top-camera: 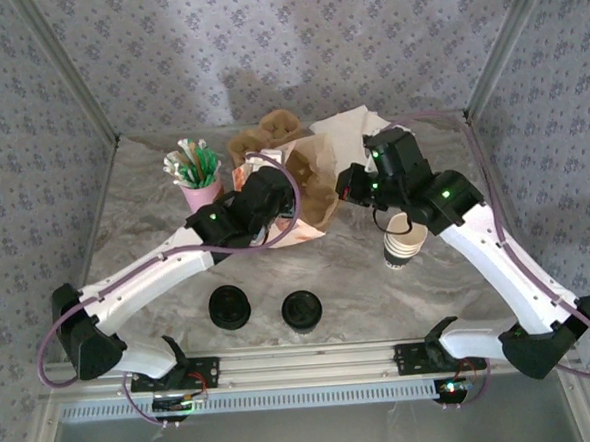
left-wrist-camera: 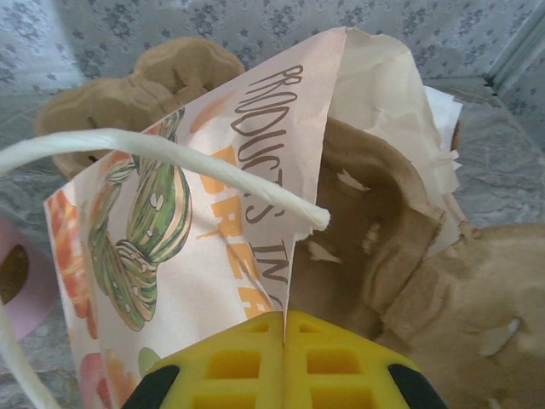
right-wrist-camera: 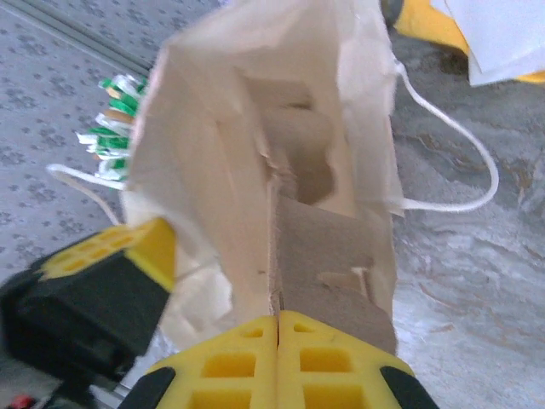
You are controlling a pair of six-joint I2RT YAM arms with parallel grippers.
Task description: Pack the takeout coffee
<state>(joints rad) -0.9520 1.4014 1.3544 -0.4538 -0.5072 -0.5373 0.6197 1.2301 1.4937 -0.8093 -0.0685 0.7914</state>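
The left pincer (left-wrist-camera: 283, 319) is closed on an edge of the printed paper bag (left-wrist-camera: 204, 247). The right pincer (right-wrist-camera: 278, 322) grips the brown cardboard carrier inside it.

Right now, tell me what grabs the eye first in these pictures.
A printed paper bag is held open mid-table, a cardboard carrier inside. The left gripper is shut on its rim, the right gripper on the carrier. Left of it, a pink cup holds green-and-white straws.
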